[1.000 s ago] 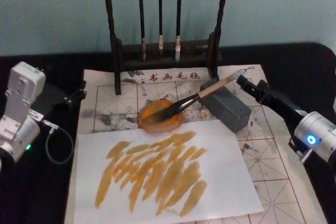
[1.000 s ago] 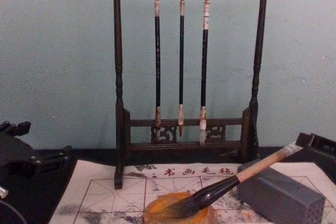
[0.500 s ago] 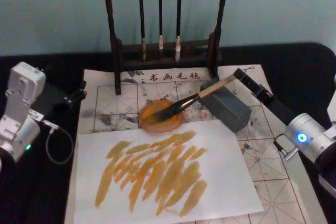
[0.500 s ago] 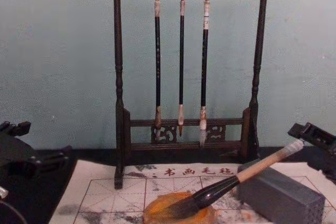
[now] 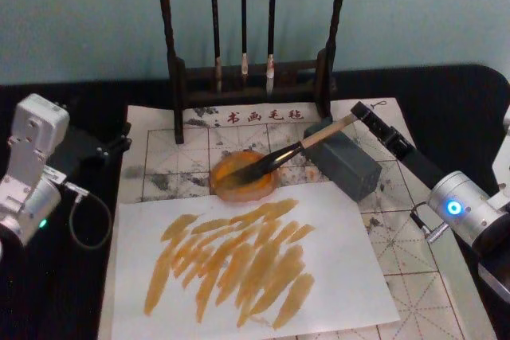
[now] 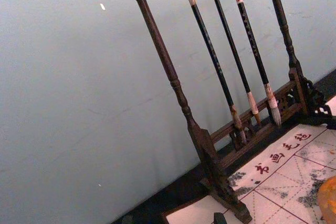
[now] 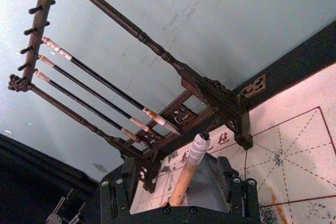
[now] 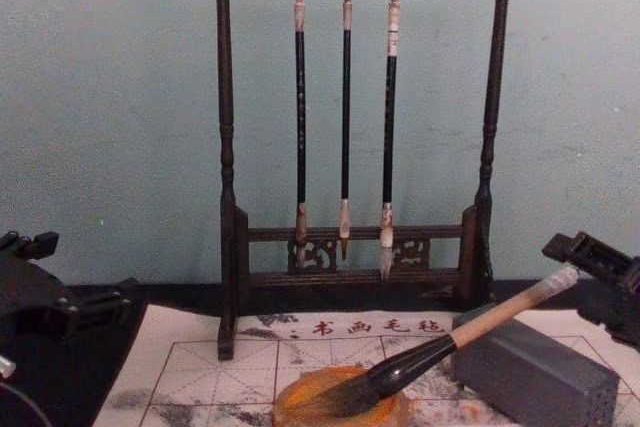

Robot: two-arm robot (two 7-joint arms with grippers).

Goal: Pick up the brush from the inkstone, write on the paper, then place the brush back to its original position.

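Note:
The brush (image 5: 280,154) lies slanted, its dark tuft on the orange-stained inkstone (image 5: 231,186) and its pale handle propped on a grey block (image 5: 355,171). My right gripper (image 5: 360,112) is at the handle's loop end. In the right wrist view it (image 7: 178,183) stands open, with the handle (image 7: 185,178) between the fingers and a gap on each side. The red-grid paper (image 5: 408,238) covers the table, and a white sheet (image 5: 351,264) with orange strokes lies on it. My left gripper (image 5: 107,147) is parked at the left edge.
A dark wooden rack (image 8: 226,197) with three thin hanging brushes (image 8: 345,127) stands behind the inkstone, against the pale wall. The grey block (image 8: 530,379) sits right of the inkstone (image 8: 300,405). A black cloth borders the paper on both sides.
My right arm has swung a little left and its gripper has turned slightly at the end of the handle. The brush and the left arm have not moved.

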